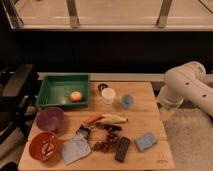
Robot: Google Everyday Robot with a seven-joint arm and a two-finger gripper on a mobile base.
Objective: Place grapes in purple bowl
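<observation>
The small bunch of dark reddish-purple grapes (104, 145) lies on the wooden table (150, 117), to the camera's right of the round, dull purple bowl (49, 119) and closer to the front edge. Its long axis runs roughly sideways, tilting slightly. The white arm's pincer (167, 112) hangs much farther right of that bowl, past the table's side edge, so the grapes sit leftward and forward of it. Whether the pincer is spread or pressed together cannot be told. There is one bunch, one purple bowl, one orange-red bowl (44, 146) just in front of the purple bowl, and one arm.
</observation>
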